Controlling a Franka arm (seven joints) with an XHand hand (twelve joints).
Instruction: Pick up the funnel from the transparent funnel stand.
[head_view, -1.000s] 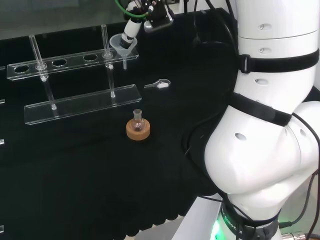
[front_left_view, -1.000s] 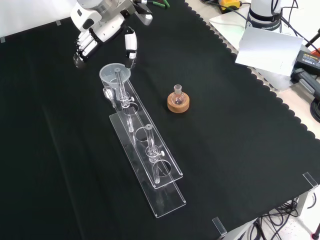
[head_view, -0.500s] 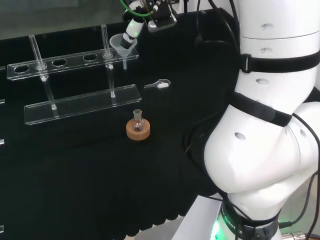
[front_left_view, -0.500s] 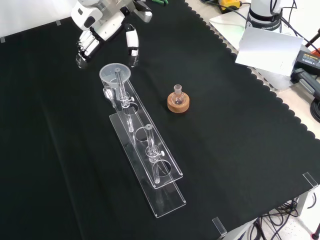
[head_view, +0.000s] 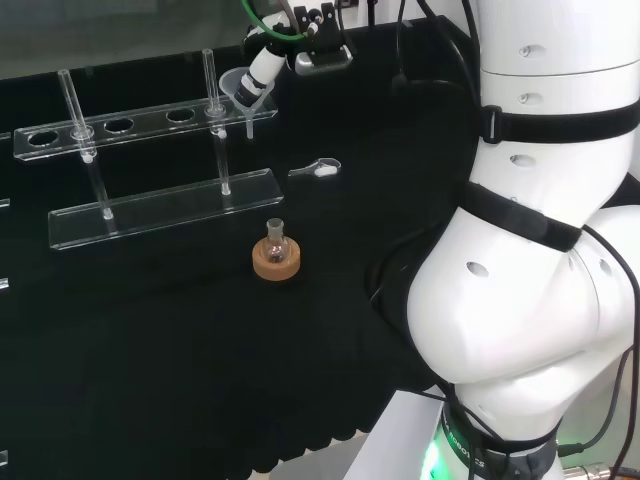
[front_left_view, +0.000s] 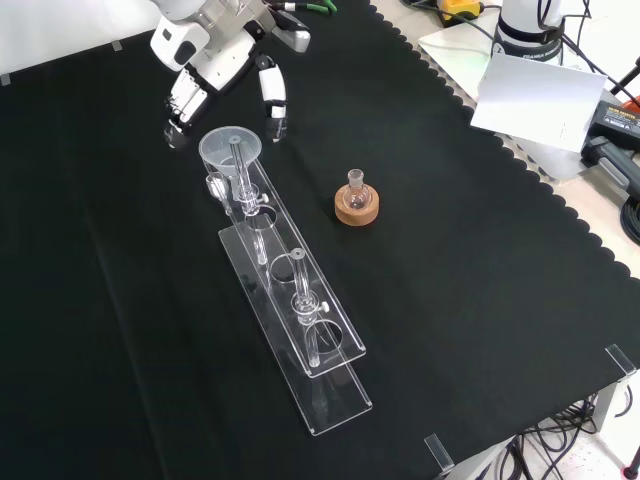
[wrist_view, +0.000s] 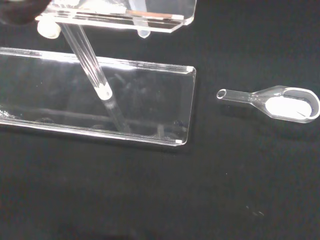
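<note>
The clear funnel (front_left_view: 231, 150) sits in the end hole of the transparent stand (front_left_view: 291, 322), at the end nearest the arm. My hand (front_left_view: 214, 55) hovers just beyond it, open. Its fingers (front_left_view: 181, 104) hang at one side of the funnel's rim and the thumb (front_left_view: 273, 102) at the other, and I cannot tell whether they touch it. In the head view the funnel (head_view: 243, 91) is at the stand's right end, with the hand (head_view: 266, 60) right above it. The wrist view looks down on the stand's base plate (wrist_view: 155, 107).
A small round flask on a cork ring (front_left_view: 356, 204) stands on the cloth to the right of the stand in the front view. A glass scoop with white powder (head_view: 318, 168) lies near the stand's end, also close in the wrist view as scoop (wrist_view: 280, 102).
In the front view the hand has shifted slightly right and closer to the funnel, fingers and thumb now flanking its rim. The funnel and stand have not moved.
</note>
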